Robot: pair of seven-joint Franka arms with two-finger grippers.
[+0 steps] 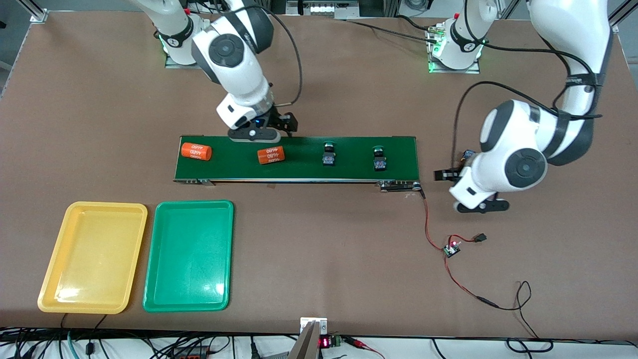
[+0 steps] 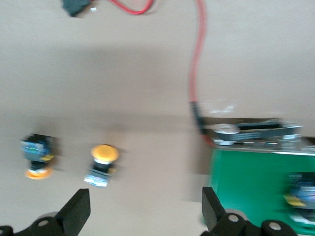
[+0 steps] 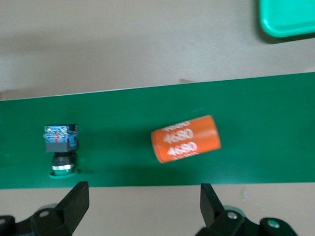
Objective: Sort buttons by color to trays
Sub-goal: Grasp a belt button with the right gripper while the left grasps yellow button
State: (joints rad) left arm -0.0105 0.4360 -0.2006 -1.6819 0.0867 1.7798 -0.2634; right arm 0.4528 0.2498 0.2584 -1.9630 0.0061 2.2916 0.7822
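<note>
From the front, I am hanging my right gripper (image 1: 269, 130) over the conveyor belt's (image 1: 299, 172) edge; two green buttons (image 1: 328, 153) are sitting on it, the yellow tray (image 1: 55, 294) and green tray (image 1: 154, 299) lying nearer the camera. My left gripper (image 1: 461, 192) is hovering off the belt's end. At my left wrist, fingers (image 2: 76, 211) are standing wide, two yellow-capped buttons (image 2: 102, 164) lying on the desk (image 2: 147, 73) just ahead. At my right wrist, fingers (image 3: 74, 201) are spread wide, an orange cylinder (image 3: 185, 138) lying between and ahead of them.

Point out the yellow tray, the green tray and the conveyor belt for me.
yellow tray (image 1: 75, 212): front view, on its rim nearest the belt.
green tray (image 1: 189, 259): front view, on its bare floor.
conveyor belt (image 1: 299, 169): front view, on bare green surface between a cylinder and a button.
</note>
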